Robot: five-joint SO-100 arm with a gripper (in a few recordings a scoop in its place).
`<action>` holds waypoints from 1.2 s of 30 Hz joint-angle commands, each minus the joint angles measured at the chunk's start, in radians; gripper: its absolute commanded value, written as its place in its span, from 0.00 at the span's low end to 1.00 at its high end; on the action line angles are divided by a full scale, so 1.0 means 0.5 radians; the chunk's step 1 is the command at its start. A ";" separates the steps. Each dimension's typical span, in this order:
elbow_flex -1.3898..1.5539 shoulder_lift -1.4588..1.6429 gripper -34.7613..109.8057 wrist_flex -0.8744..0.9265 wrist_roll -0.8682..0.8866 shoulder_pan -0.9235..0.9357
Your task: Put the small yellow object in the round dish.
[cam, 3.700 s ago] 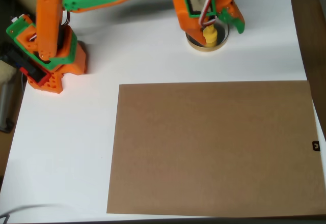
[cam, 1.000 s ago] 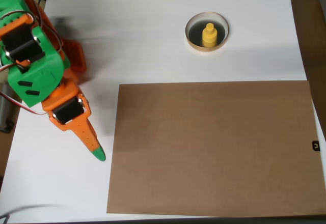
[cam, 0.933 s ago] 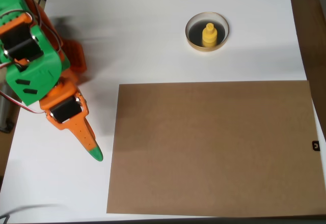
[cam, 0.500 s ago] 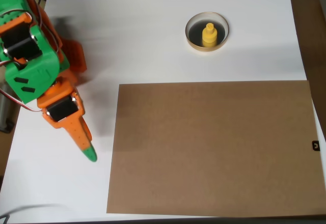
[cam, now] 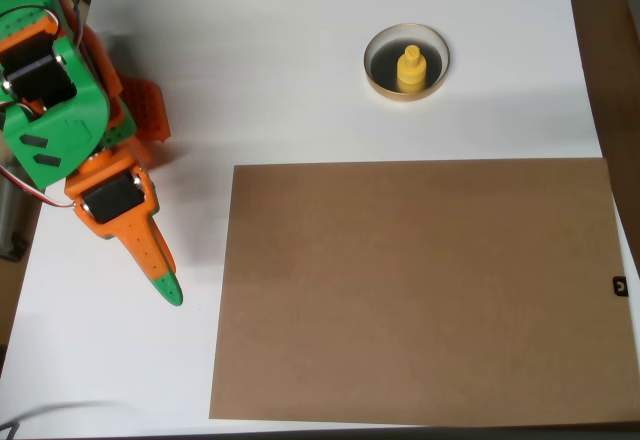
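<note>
In the overhead view the small yellow object [cam: 410, 68] stands upright inside the round dish [cam: 382, 44], which has a dark inside and a tan rim, at the upper middle of the white table. My orange and green gripper [cam: 168, 290] is far away at the left side, pointing down and to the right. Its fingers are partly open, with nothing between them.
A large brown cardboard sheet [cam: 420, 290] covers the lower right of the white table [cam: 280, 80]. The arm's orange base [cam: 145, 110] sits at the far left. A dark floor strip runs beyond the table's right edge.
The arm left the dish, where the yellow object stays, and swung to the left side. Over the last second the gripper tip drifted further left.
</note>
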 commanded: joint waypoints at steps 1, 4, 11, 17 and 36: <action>-0.012 0.064 0.45 0.021 -0.043 0.021; -0.012 0.064 0.47 0.025 -0.061 -0.003; -0.012 0.064 0.29 0.025 -0.061 -0.003; -0.012 0.064 0.24 0.025 -0.025 0.028; -0.012 0.064 0.25 0.025 0.135 0.199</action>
